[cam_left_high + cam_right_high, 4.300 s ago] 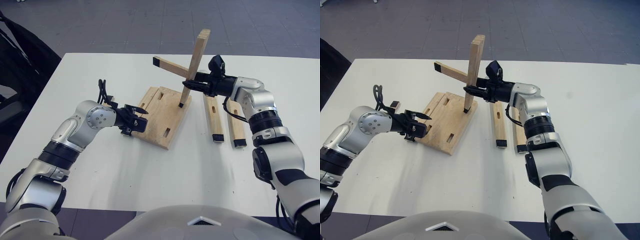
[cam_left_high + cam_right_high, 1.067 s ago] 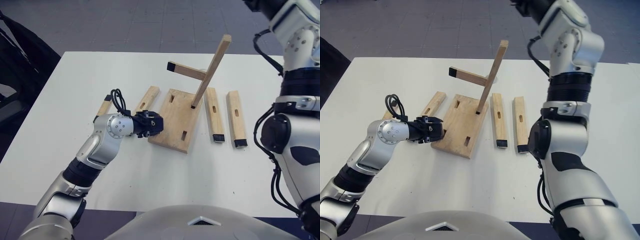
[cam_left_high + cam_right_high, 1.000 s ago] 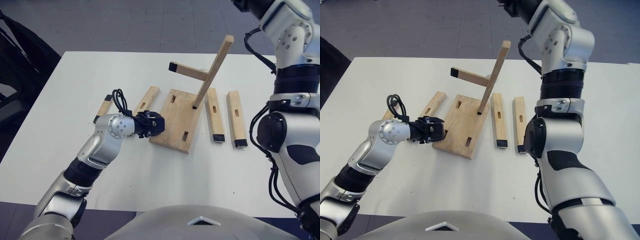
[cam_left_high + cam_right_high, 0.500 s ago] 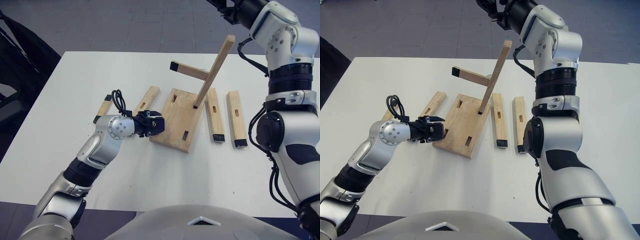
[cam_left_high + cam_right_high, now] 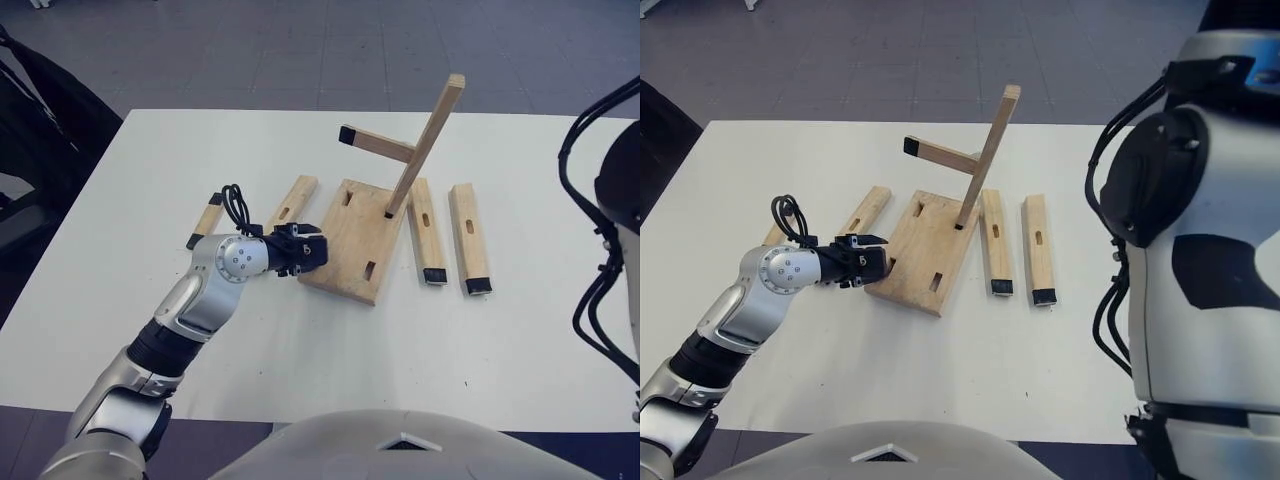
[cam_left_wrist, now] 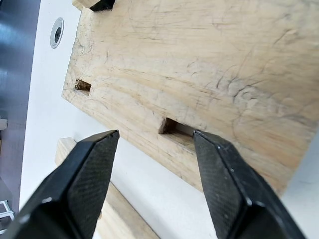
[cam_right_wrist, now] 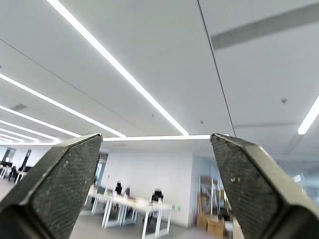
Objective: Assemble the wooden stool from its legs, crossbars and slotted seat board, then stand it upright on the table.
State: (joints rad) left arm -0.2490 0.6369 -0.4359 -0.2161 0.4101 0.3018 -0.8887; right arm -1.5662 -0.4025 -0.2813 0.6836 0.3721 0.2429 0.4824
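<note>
**Head views.** A white table [image 5: 150,150] carries the stool parts. The slotted seat board [image 5: 345,240] lies flat near the table's middle. One leg [image 5: 428,140] stands tilted in the board's far right slot. A crossbar [image 5: 378,145] juts from this leg toward the left, its black-capped end in the air. Just right of the board, an inner loose leg [image 5: 424,230] and an outer loose leg [image 5: 468,238] lie flat side by side, black caps toward the robot. Left of the board lies a slotted piece [image 5: 292,198], and farther left a shorter piece [image 5: 207,215], partly behind the arm's cable. The left gripper [image 5: 308,250] sits low over the table at the board's left edge, its tips pointing at the wood.

**Left wrist view.** The left gripper's two fingers [image 6: 84,184] are spread apart and clamp nothing. The board's edge runs just beyond the tips, and a slot set in from that edge shows in the gap between them. Whether the tips touch the wood cannot be told.

**Right wrist view.** The right gripper [image 7: 155,137] points upward at a ceiling [image 7: 199,59] with light strips. Its fingers are wide apart and empty.
</note>
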